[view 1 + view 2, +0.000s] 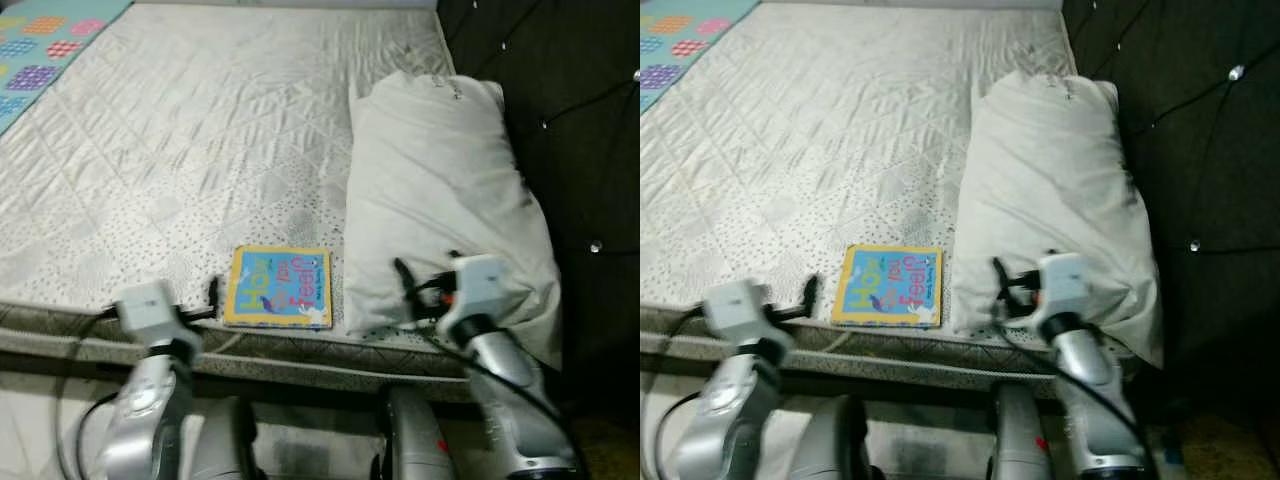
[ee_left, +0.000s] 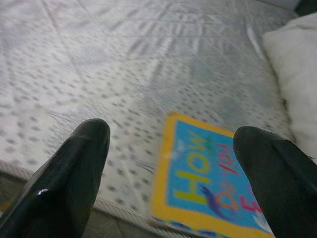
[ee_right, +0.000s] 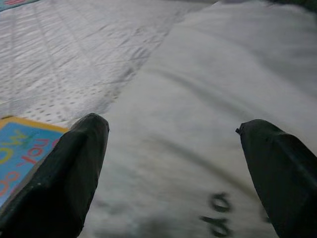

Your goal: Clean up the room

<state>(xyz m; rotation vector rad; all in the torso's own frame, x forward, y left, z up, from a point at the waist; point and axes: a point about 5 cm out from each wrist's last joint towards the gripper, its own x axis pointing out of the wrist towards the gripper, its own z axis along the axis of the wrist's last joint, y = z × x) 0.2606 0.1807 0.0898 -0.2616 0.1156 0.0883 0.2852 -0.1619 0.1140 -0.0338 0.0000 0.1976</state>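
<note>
A humanoid robot stands at the near edge of a bed point(image 1: 200, 130), both arms raised over the mattress. The left gripper point(image 2: 171, 163) hovers with fingers point(image 2: 79, 163) spread wide, just short of one children's book point(image 1: 279, 286) lying flat at the mattress's near edge. The right gripper point(image 3: 173, 168) hangs over the near end of one white pillow point(image 1: 440, 190), its fingers point(image 3: 69, 168) likewise spread and holding nothing.

The book lies flush on the quilted cover, just left of the pillow, so fingers coming in level would likely slide over it or push it farther onto the bed; coming from above, they may pinch cover fabric along with it. Its near edge sits close to the mattress lip, and a clumsy nudge could tip it to the floor. The right fingers, if closed now, would bunch soft pillow cloth and drag the pillow askew.

Counted: one book, one pillow, one patterned blanket point(image 1: 40, 50) at the far left corner.
</note>
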